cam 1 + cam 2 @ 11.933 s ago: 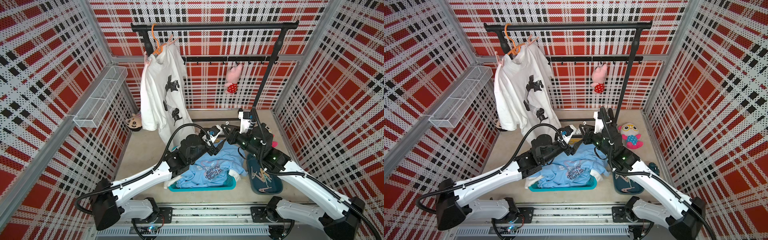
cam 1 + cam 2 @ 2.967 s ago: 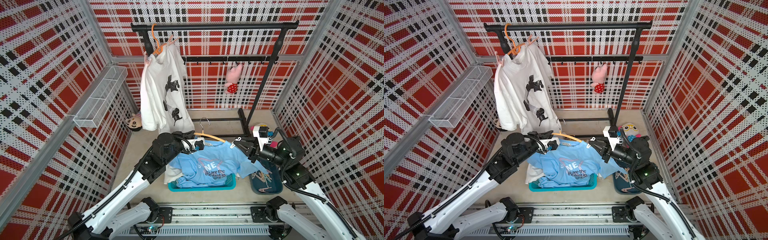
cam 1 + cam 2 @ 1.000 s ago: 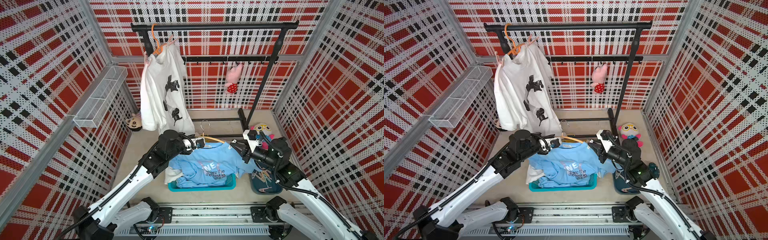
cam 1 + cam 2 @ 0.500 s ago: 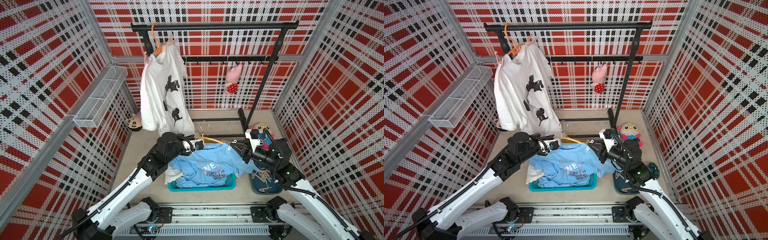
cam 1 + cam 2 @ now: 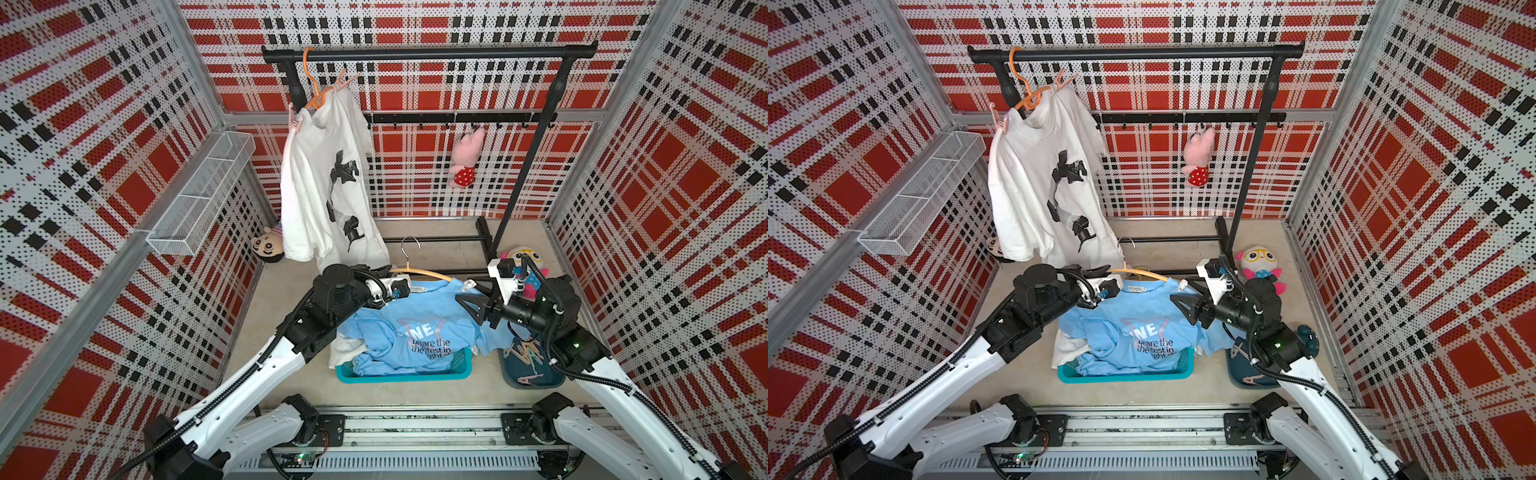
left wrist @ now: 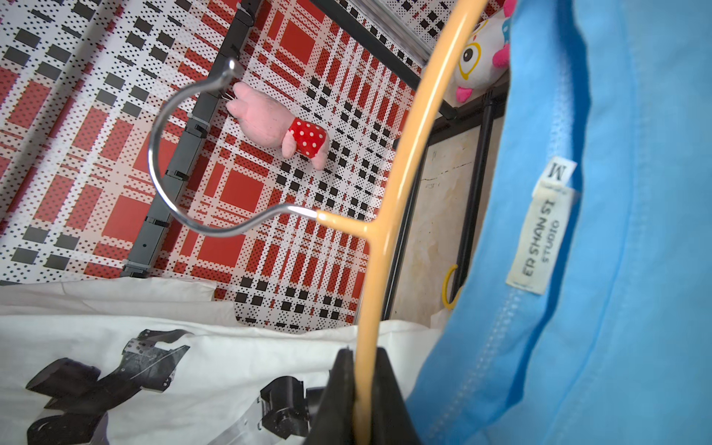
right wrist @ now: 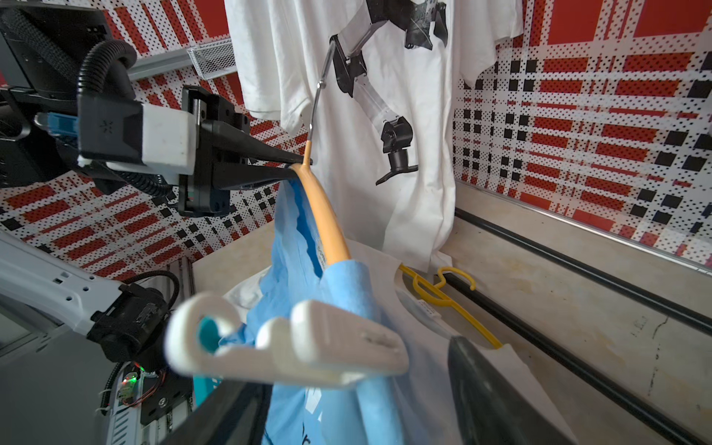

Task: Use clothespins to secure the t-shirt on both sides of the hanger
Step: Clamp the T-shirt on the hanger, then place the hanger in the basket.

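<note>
White plastic clothespin (image 7: 285, 343) is clipped over the light-blue cotton t-shirt (image 5: 415, 328) at the tan hanger (image 5: 424, 273) end.
It has just been let go — the right gripper (image 5: 471, 296) jaws are spread apart, the hanger's neck is clamped in the left gripper (image 7: 302, 166); one side is judged secured.

A small booth is closed in on three sides by perforated walls (image 5: 415, 25) printed in red, black and white plaid, joined at the corners by bare metal posts (image 5: 195, 62). The floor (image 5: 1262, 237) is pale beige, scuffed and stained. A black clothes rack (image 5: 428, 53) stands near the back wall, with a black hook rail (image 5: 457, 117) mounted behind it. A white wire shelf (image 5: 199, 195) hangs on the left-hand wall. The light is bright and even.
</note>
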Controlling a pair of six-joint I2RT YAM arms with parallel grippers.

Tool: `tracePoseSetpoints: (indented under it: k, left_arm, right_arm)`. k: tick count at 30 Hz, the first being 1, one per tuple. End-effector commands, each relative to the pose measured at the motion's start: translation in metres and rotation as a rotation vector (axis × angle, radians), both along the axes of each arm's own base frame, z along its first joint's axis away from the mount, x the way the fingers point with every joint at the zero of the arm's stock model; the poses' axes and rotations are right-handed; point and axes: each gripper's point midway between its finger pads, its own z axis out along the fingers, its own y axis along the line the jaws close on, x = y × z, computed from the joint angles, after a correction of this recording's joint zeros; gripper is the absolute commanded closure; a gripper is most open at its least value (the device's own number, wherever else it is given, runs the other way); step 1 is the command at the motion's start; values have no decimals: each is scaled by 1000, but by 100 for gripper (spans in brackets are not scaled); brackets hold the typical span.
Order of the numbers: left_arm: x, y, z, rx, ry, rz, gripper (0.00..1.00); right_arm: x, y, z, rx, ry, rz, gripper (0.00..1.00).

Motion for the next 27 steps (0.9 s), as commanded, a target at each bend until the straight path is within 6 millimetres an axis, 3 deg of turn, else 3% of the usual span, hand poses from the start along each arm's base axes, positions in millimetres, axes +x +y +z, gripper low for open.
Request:
tracePoseSetpoints:
  k: [1, 8, 11, 14, 18, 22, 27]
  left_arm:
    - [4, -4, 15, -22, 6, 3, 100]
    - [16, -4, -25, 41, 163, 30, 100]
    - [26, -3, -36, 65, 197, 51, 100]
    - [35, -4, -50, 94, 257, 65, 100]
    - [52, -5, -61, 101, 314, 88, 100]
    - [68, -2, -80, 143, 362, 118, 100]
    - [80, 3, -99, 165, 420, 147, 100]
  right_arm:
    - [-7, -12, 33, 24, -92, -50, 18]
    - [-1, -68, 74, 147, -112, -382, 7]
    - [9, -98, 73, 210, 4, -572, 4]
    - [16, -136, 37, 180, 223, -829, 6]
    - [7, -165, -15, 44, 403, -1013, 9]
    - [7, -177, -47, -11, 533, -1099, 13]
    - [16, -171, -110, -11, 813, -1073, 21]
